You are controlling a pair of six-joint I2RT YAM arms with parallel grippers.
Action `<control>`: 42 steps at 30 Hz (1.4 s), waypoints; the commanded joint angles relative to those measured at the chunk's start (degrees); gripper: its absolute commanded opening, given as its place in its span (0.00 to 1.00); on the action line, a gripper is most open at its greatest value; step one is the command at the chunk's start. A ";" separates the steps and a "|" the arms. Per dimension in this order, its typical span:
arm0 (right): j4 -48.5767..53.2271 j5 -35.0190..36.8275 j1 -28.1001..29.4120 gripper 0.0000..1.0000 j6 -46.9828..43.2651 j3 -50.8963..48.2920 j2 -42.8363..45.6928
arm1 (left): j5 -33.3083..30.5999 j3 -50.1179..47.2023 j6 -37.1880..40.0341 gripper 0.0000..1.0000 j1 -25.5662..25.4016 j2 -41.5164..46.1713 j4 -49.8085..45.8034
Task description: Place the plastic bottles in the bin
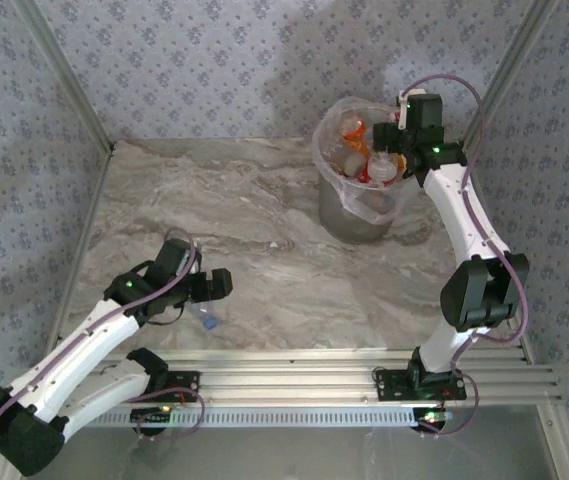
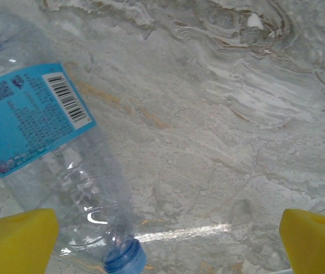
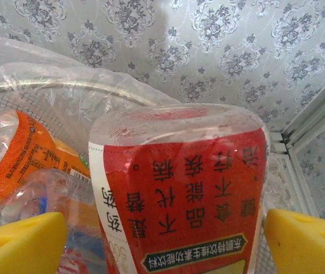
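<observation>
Counter [image 2: 219, 114] carrying one blue-labelled bottle [image 2: 65, 171] between wide-apart fingers of left tool [image 2: 168, 240]; one red-labelled bottle [image 3: 191, 171] between fingers of right tool [image 3: 162, 240] over one bin [image 1: 349, 225], grip unclear; several bottles [image 1: 354, 150] inside.

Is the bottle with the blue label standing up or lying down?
Lying down. The blue-label bottle rests on its side on the marble table, with its blue cap on.
</observation>
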State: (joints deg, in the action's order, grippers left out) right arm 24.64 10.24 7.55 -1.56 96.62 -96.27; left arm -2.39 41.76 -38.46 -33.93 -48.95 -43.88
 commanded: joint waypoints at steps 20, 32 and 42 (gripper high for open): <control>10.12 -17.90 10.19 0.98 13.67 -14.24 29.47 | 2.04 -6.95 -3.79 0.93 7.38 -7.83 0.53; 4.30 -25.82 10.36 0.96 21.37 -27.77 37.64 | 2.00 -10.86 -2.89 0.90 8.87 -11.61 8.07; 2.46 -34.04 12.65 0.96 24.96 -32.40 37.65 | 3.60 -10.26 1.86 0.69 9.24 -13.86 12.94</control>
State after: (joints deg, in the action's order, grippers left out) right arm 28.42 -20.32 19.66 21.08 64.88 -59.16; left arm -0.25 31.42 -39.35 -24.86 -63.48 -32.88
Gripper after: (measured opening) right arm 0.960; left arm 0.699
